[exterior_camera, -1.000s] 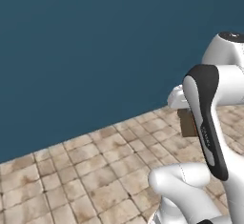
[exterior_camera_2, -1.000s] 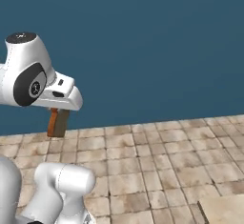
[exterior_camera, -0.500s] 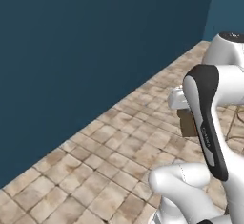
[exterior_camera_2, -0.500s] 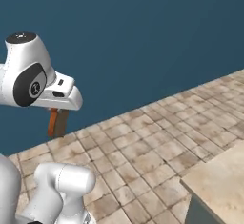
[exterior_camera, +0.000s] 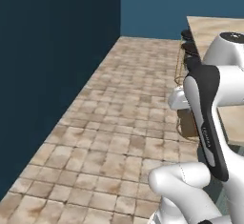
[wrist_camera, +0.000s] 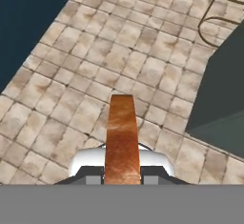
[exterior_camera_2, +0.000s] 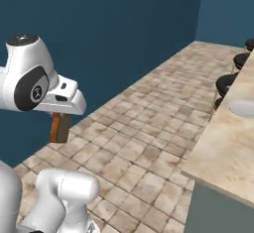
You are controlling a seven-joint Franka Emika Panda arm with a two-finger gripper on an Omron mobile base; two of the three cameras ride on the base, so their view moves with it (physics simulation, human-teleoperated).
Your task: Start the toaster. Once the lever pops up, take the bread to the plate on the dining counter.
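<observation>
My gripper [wrist_camera: 122,174] is shut on the bread [wrist_camera: 122,137], a thin orange-brown slice held edge-on and pointing down at the tiled floor. In the right base view the bread [exterior_camera_2: 61,127] hangs under the white hand. From the left base view, part of the bread [exterior_camera: 188,123] shows behind the arm's dark link. The dining counter [exterior_camera_2: 218,150], beige with brown veining, runs along the right. On it lies the white plate [exterior_camera_2: 243,108], cut off by the frame edge and well away from the gripper. The toaster is out of view.
Dark round stools [exterior_camera_2: 226,84] on thin metal legs stand along the counter's left long side, facing the blue wall. Blue walls [exterior_camera: 52,51] close off the left and back. A tiled floor [exterior_camera: 128,123] lies between the wall and the counter.
The whole scene has swung as the base turns: the blue wall slid left and the dining counter, stools and plate came into view. The bread stays in the gripper.
</observation>
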